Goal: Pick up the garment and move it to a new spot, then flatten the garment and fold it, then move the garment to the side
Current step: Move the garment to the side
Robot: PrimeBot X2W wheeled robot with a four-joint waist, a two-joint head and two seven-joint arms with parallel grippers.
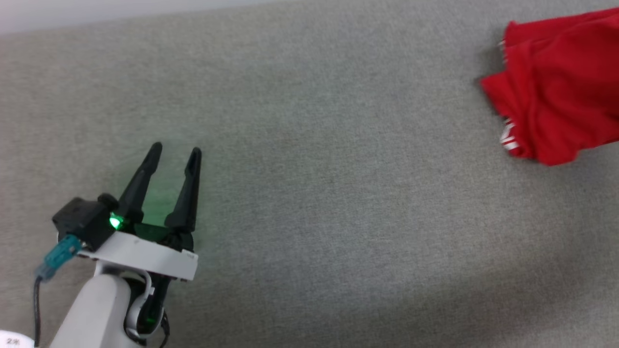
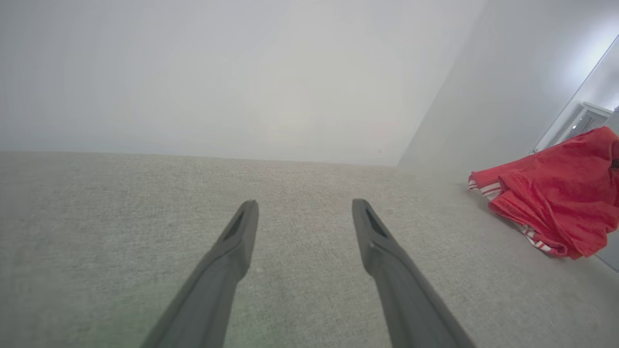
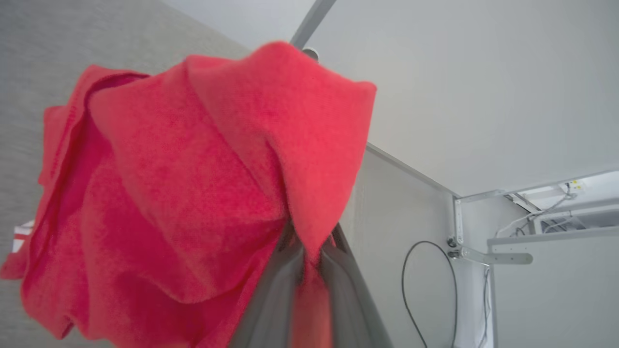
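The right gripper's [image 3: 312, 251] two fingers are pinched shut on the one garment [image 3: 193, 183], which hangs bunched at the right side of the grey table [image 1: 338, 193]. It is bright red with red-and-white striped trim. The left gripper's [image 1: 176, 149] two fingers stand spread wide and hold nothing, well apart from it.

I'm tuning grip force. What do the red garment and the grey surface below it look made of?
The garment: soft matte knit, probably cotton or jersey; fuzzy texture, limp folds. The grey surface: looks like woven, matte upholstery-type fabric; fine heathered weave shows.
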